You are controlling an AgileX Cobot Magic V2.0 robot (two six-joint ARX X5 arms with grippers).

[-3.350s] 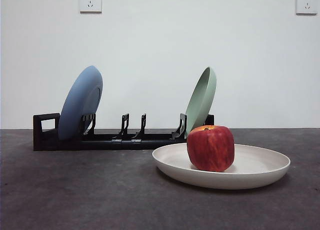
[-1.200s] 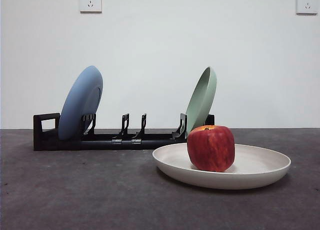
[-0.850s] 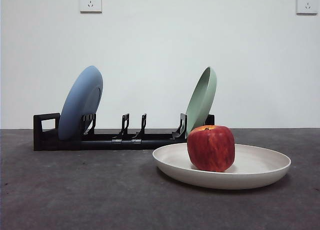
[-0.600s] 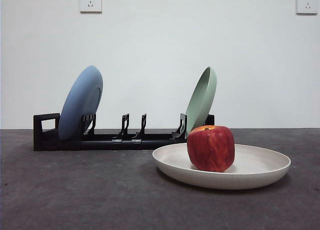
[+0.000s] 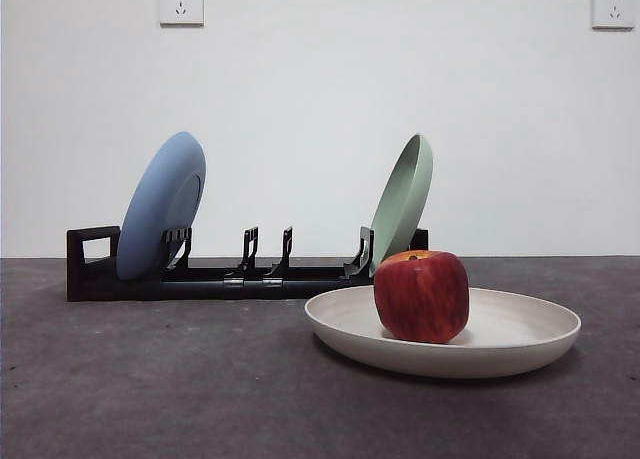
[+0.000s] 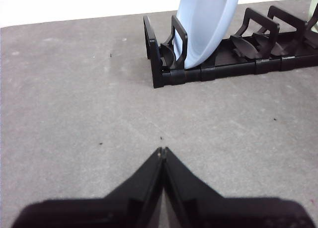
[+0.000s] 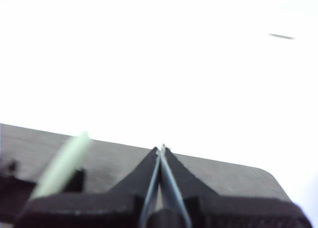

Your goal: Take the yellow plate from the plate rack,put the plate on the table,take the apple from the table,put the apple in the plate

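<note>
Movement: none is noted among the objects since the earlier front views; apple, plates and rack are found in the same positions.
Apple (image 5: 421, 295): seen resting upright inside the yellow plate (image 5: 520, 337), left of the plate's centre in the front view, its yellow-orange stem patch facing up.
Yellow plate: laid flat on the tabletop (image 5: 150, 379), in front of the rack's right end and apart from it.
Plate rack (image 5: 235, 276): set across the tabletop behind the yellow plate, its loop handle at the left end in the front view.
Blue plate (image 5: 160, 205): held on edge in the rack beside the handle end, leaning back.
Green plate (image 5: 403, 201): held on edge near the rack's other end, leaning likewise; the prongs between the two plates are unoccupied.
Left end effector (image 6: 163, 151): jaws are pressed together at the tips and nothing is held; it is positioned above bare tabletop, short of the rack's handle end.
Right end effector (image 7: 162, 148): jaws are closed tip to tip, nothing is gripped; it is raised, with the blurred green plate's edge to one side.
Wall: two sockets are mounted high.
</note>
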